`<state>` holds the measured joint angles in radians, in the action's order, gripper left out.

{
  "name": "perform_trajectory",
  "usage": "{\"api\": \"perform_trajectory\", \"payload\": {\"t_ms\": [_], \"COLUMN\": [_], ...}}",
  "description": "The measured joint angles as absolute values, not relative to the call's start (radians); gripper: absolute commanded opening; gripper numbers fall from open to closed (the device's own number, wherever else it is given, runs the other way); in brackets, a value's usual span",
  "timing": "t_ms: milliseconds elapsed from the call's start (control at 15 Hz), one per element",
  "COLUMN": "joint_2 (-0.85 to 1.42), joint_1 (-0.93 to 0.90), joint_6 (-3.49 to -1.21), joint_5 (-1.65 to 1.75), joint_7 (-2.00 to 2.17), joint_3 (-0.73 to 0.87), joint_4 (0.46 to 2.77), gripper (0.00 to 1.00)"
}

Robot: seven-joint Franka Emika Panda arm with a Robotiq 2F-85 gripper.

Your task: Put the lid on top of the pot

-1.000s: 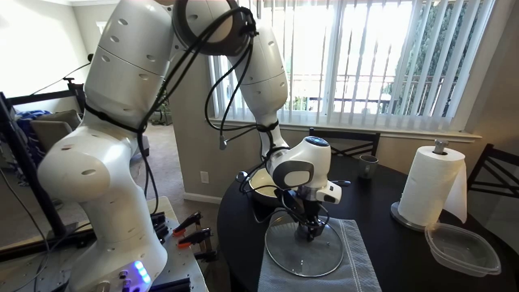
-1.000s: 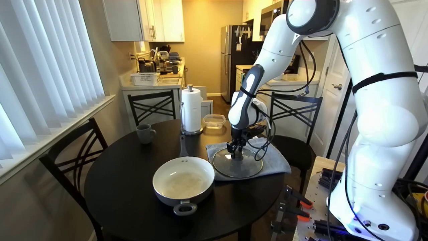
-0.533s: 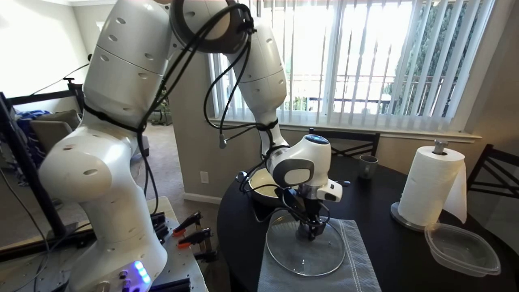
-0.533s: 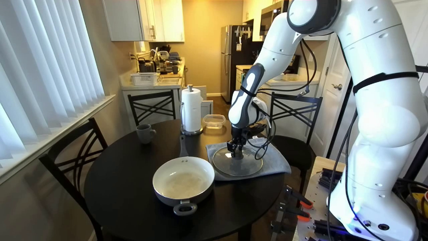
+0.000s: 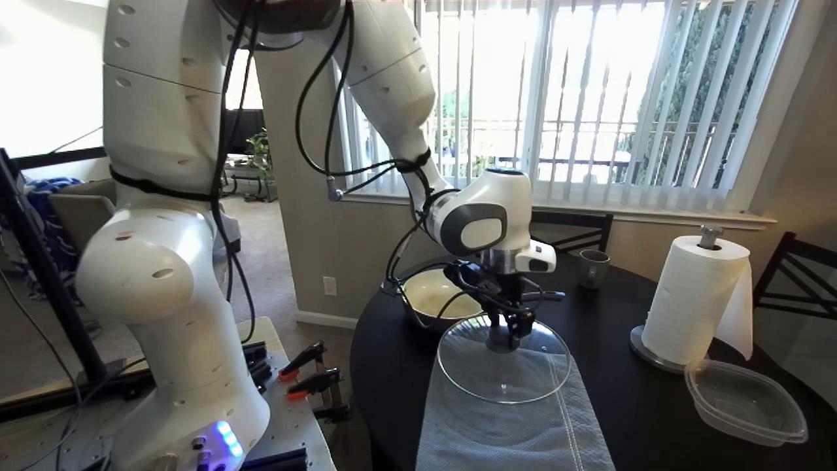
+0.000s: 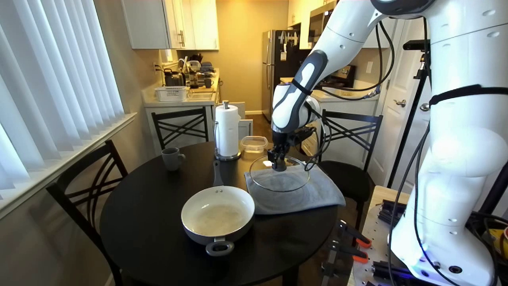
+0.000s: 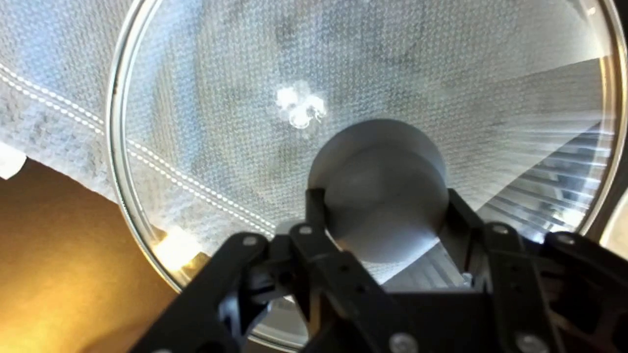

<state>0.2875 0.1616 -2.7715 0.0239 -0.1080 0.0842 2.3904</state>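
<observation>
One rnd glass lid (image 5: pixel 505 373), knob (image 7: pixel 385 201) btwn fingers (image 7: pixel 462 223)

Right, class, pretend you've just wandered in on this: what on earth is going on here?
A robot arm is holding a round glass lid by its knob, with the gripper closed on the knob from both sides. The lid hangs above a grey cloth, off to one side of the pan. The pan stands uncovered on a dark table, so putting the lid on is not yet done.
</observation>
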Motion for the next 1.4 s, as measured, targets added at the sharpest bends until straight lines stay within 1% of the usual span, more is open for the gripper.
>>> {"api": "perform_trajectory", "payload": {"t_ms": [267, 667, 933, 1400], "joint_2": [0.267, 0.312, 0.391, 0.528], "joint_1": [0.076, -0.056, -0.111, -0.152], "joint_6": [-2.623, -2.424, -2.378, -2.366], "joint_5": [0.101, 0.192, 0.218, 0.239], "joint_7": [-0.104, -0.099, -0.101, -0.114], "joint_3": [0.077, 0.015, -0.028, -0.060], "joint_4": [2.340, 2.172, 2.081, 1.963], "gripper": [0.33, 0.33, 0.33, 0.33]}}
